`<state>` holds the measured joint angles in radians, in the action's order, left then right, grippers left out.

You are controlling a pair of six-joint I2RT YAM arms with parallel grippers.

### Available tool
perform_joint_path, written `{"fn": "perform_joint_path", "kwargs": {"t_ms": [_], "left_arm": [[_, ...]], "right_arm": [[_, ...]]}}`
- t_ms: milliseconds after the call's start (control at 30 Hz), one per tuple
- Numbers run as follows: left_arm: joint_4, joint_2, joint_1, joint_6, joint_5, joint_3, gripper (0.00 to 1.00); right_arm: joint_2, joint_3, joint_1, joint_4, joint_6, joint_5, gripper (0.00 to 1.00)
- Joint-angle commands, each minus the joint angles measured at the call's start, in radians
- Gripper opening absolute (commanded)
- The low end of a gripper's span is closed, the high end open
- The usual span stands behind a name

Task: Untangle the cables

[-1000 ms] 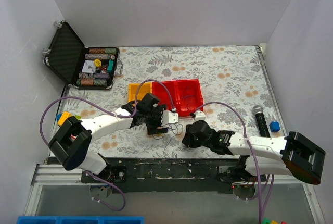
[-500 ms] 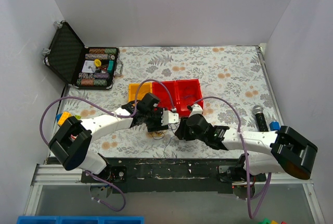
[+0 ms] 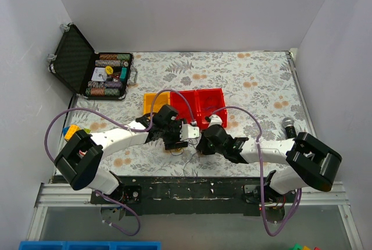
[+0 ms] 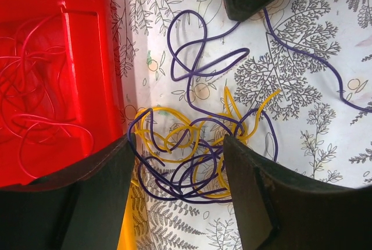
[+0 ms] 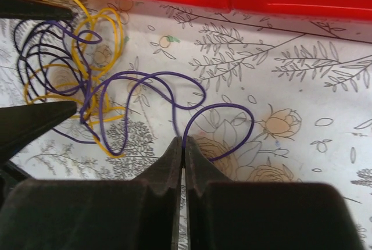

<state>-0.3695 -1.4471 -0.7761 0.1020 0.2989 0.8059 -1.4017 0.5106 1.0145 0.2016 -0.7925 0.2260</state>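
Note:
The cables (image 4: 192,157) are a small tangle of thin purple and yellow wire on the floral cloth, just in front of the red bin (image 4: 87,58). My left gripper (image 4: 179,163) is open, with one finger on each side of the tangle. One purple cable (image 5: 232,107) runs out of the heap towards my right gripper (image 5: 183,142), which is shut on it at the fingertips. In the top view both grippers meet near the table's front middle, the left gripper (image 3: 183,138) facing the right gripper (image 3: 201,144). Thin red wires (image 4: 40,99) lie inside the red bin.
A yellow bin (image 3: 152,100) adjoins the red bin (image 3: 203,102). An open black case of poker chips (image 3: 96,72) stands at the back left. A microphone (image 3: 292,134) and a blue block (image 3: 306,140) lie on the right, and coloured blocks (image 3: 71,131) on the left.
My right arm has swung left up to the tangle and its jaws have closed on a purple wire. The left gripper has stayed over the tangle.

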Motion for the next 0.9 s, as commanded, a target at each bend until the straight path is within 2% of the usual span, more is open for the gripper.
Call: {"fn": "perform_joint_path", "kwargs": {"t_ms": [0,67,133,300,533,733,867], "left_arm": [[0.033,0.024,-0.003,0.01,-0.007,-0.019,0.59],[0.034,0.022,-0.003,0.015,-0.006,-0.022,0.56],[0.034,0.022,-0.003,0.021,-0.006,-0.027,0.47],[0.005,0.047,-0.002,0.031,-0.007,-0.024,0.0],[-0.212,0.181,0.001,0.004,0.035,0.068,0.0],[-0.423,0.352,0.001,-0.005,0.037,0.18,0.0],[-0.491,0.473,0.001,0.018,0.005,0.171,0.0]], "right_arm": [[0.009,0.023,-0.002,0.074,0.009,-0.025,0.01],[0.021,0.013,-0.002,0.07,0.007,-0.027,0.01],[0.046,-0.004,-0.002,0.064,0.01,-0.021,0.01],[0.16,-0.044,-0.002,-0.014,0.012,0.001,0.01],[0.366,-0.072,-0.002,-0.175,0.019,0.073,0.01],[0.461,-0.035,-0.001,-0.304,0.036,0.153,0.01],[0.513,0.009,-0.004,-0.375,0.056,0.226,0.01]]}}
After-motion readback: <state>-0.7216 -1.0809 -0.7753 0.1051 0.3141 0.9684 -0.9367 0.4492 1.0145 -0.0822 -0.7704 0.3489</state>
